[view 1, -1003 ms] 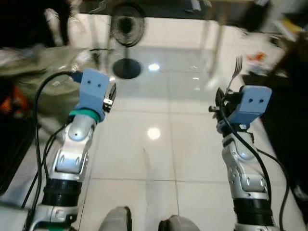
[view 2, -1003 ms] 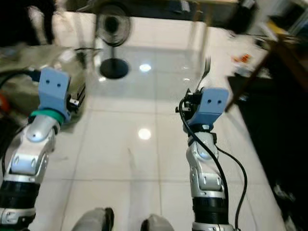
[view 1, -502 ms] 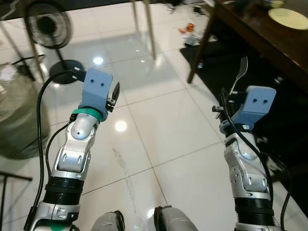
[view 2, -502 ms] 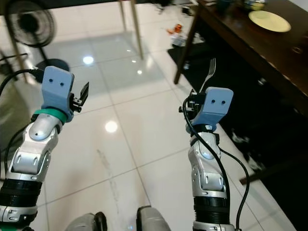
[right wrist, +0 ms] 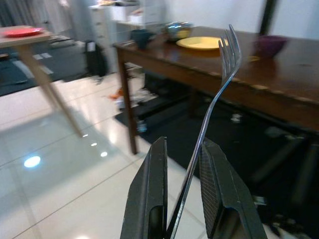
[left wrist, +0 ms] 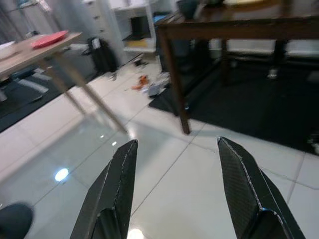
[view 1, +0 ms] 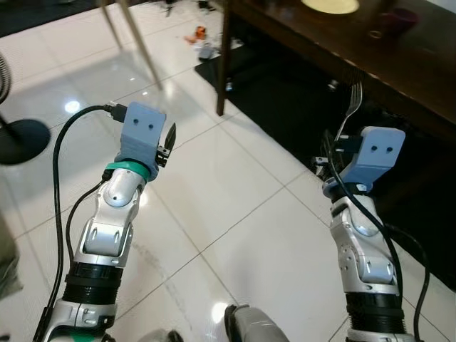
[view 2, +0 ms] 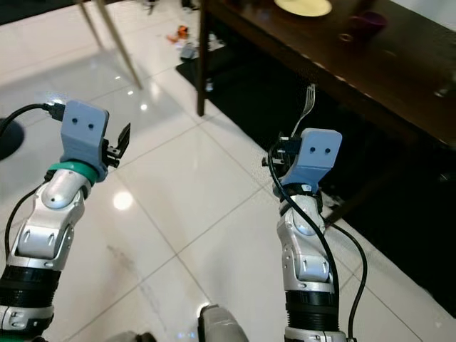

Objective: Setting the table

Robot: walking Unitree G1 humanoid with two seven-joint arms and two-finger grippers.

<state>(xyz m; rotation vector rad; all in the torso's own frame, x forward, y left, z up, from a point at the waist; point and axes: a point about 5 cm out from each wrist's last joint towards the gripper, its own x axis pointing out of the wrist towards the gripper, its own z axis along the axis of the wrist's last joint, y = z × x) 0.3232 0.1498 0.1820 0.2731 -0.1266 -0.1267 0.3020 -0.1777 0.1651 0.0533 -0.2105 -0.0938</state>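
A silver fork [right wrist: 218, 90] stands upright, tines up, with my right gripper [right wrist: 182, 199] shut on its handle; it also shows above the right wrist [view 1: 350, 107]. My left gripper [left wrist: 177, 181] is open with nothing between its fingers, held over the white tiled floor. Ahead on the right is a dark wooden dining table [view 2: 399, 64]. On it lie a yellow plate [view 2: 303, 7] and a purple bowl [view 2: 368, 20]. The plate [right wrist: 202, 43] and bowl [right wrist: 269, 45] also appear in the right wrist view.
A dark rug [view 1: 285, 107] lies under the dining table. A light wooden table [left wrist: 37, 50] with a red plate [left wrist: 48, 39] stands farther off, its slanted legs [view 1: 132, 32] on the glossy tiles. Small clutter [view 1: 203, 43] lies on the floor by the rug.
The whole view has swung right: the fan and grey bag slid out on the left, and the dark table and rug came in close. Both arms keep their pose, fork still held.
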